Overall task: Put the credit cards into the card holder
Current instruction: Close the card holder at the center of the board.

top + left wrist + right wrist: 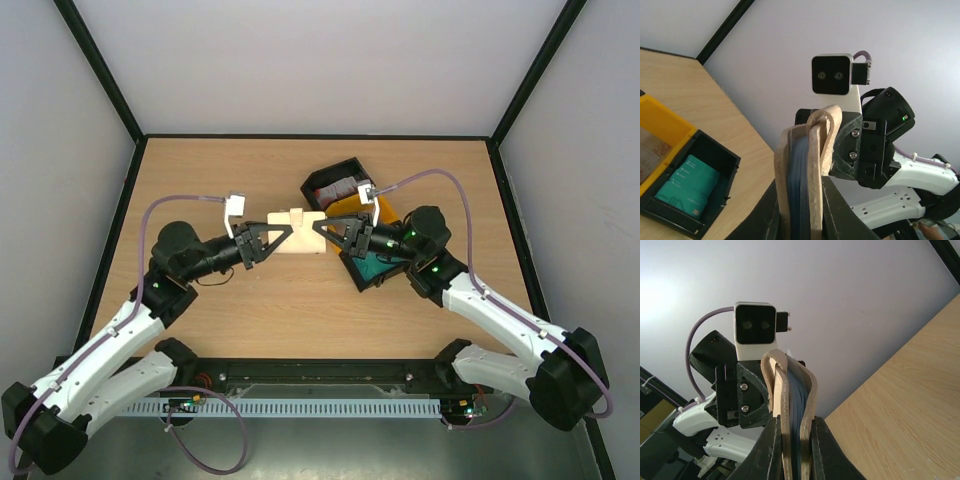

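The black-and-yellow tray (328, 170) is sitting on the wooden table (200, 170), a little right of the middle and turned at an angle. A teal card (378, 268) is lying flat in its nearest black compartment. The far black compartment is holding something greyish (340, 188) that I cannot make out from the overhead view. The right arm is reaching across the tray and hiding most of the yellow middle section (345, 207) from above. In the left wrist view the same teal card (687, 184) is showing inside the black walls (725, 190), with the yellow section (662, 125) just behind it.

The two arms are meeting nose to nose at the middle of the table, just left of the tray. Between them the card holder (300, 243) is being held from both ends. The left gripper (283, 236) is pinching its left end and the right gripper (322, 228) its right end. Each pair of jaws is drawn in narrow, with only the holder's thickness between them.

The wrist cameras are looking at the card holder (807, 170) edge-on. Its two beige flaps are parting slightly, and the greyish-blue lining is showing in the gap. In the right wrist view the holder (790, 400) is rising between that arm's own dark fingers (765, 450), with the opposite gripper clamping its far end. No card is showing inside it. The holder is well clear of the table.
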You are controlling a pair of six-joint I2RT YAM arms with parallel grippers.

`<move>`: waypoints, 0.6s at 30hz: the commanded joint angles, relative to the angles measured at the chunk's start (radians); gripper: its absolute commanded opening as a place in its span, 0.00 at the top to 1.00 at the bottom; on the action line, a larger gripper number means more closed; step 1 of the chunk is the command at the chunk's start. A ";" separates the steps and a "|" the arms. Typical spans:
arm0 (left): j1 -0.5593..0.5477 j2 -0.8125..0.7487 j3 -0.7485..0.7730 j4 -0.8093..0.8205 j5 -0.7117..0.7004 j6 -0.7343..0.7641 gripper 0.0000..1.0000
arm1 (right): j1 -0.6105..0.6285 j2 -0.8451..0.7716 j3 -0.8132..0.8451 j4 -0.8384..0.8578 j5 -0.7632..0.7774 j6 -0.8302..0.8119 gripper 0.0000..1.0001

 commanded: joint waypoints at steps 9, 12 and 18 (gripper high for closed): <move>0.004 -0.044 0.073 -0.170 0.012 0.162 0.59 | 0.009 -0.034 0.056 -0.161 -0.116 -0.142 0.98; 0.005 -0.045 0.083 -0.169 0.014 0.166 0.64 | 0.008 -0.039 0.076 -0.237 -0.141 -0.205 0.98; 0.012 -0.050 0.104 -0.207 0.019 0.204 0.75 | 0.009 -0.031 0.097 -0.343 -0.131 -0.274 0.98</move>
